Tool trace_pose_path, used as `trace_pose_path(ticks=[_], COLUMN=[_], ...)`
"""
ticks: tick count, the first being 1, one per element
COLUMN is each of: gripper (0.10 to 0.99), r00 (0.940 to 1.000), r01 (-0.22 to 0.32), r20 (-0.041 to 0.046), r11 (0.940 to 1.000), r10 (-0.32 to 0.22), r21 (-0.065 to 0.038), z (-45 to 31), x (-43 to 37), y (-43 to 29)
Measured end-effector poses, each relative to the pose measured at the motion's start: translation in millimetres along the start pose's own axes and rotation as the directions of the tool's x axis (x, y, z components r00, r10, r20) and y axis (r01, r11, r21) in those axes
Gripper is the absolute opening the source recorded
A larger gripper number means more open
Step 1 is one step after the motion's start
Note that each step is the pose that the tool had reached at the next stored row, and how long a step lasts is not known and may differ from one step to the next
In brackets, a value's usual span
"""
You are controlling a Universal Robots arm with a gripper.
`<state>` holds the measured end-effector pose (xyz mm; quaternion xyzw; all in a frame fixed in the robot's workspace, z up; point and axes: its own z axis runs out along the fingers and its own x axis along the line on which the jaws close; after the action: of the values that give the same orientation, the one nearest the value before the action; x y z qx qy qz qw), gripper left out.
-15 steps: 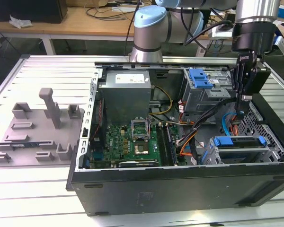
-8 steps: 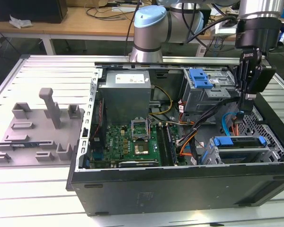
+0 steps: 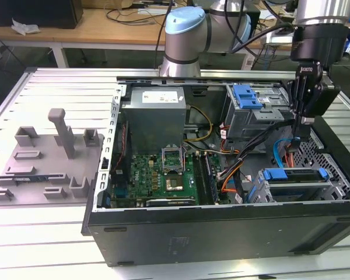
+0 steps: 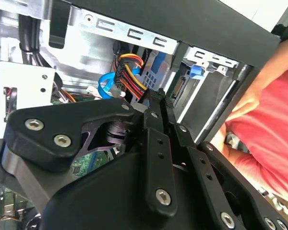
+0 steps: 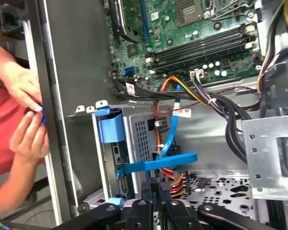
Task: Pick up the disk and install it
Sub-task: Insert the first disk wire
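The disk [image 3: 296, 175] sits in the drive bay at the front corner of the open computer case [image 3: 221, 227], on the exterior view's right. Its blue carrier bracket shows along its top edge. My gripper [image 3: 303, 127] hangs just above and behind that bay, fingers pointing down, closed on a cable. In the first wrist view the fingertips [image 5: 149, 188] hover over the bay's vented grey wall and the blue bracket [image 5: 110, 129]. Bundled orange and blue cables [image 4: 129, 72] lie just past the fingertips [image 4: 157, 98] in the second wrist view.
A person's hands [image 5: 26, 115] and red sleeve [image 4: 269, 143] are close outside the case wall beside the bay. A second drive cage with a blue latch [image 3: 248, 96], the power supply [image 3: 154, 114] and the motherboard [image 3: 163, 181] are inside the case. A grey fixture with an upright post [image 3: 61, 131] stands on the left.
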<state>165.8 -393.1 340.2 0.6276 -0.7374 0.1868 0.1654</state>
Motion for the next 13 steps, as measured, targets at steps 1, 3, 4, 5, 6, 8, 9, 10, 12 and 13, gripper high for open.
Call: trace_pose_path(ticks=[1,3,4,5,6,8,9,10,12,13], gripper=[0.169,0.169,0.169,0.169,0.169,0.169,0.169,0.169,0.169,0.169], r00=[0.9999,0.9995,0.9988,0.9981,0.9974,0.9962,0.9948,0.9932,0.9917,0.9908], r01=[0.000,0.000,0.001,0.001,0.001,0.001,0.002,0.002,0.003,0.003], r20=[0.0102,0.0301,0.0482,0.0608,0.0716,0.0871,0.1019,0.1163,0.1289,0.1350], r11=[1.0000,1.0000,1.0000,1.0000,0.9999,0.9999,0.9999,0.9998,0.9998,0.9998], r10=[0.000,0.000,0.000,0.000,0.000,0.000,0.000,0.000,0.000,0.000], r21=[-0.002,-0.005,-0.008,-0.010,-0.011,-0.014,-0.016,-0.018,-0.020,-0.021], z=[0.2,0.8,3.1,5.2,6.7,8.7,10.4,12.2,13.5,13.9], x=[1.5,7.0,14.1,18.9,22.0,25.9,29.8,34.0,39.2,42.6], y=[-0.2,-1.1,-2.3,-3.1,-3.6,-4.2,-4.9,-5.5,-6.4,-6.9])
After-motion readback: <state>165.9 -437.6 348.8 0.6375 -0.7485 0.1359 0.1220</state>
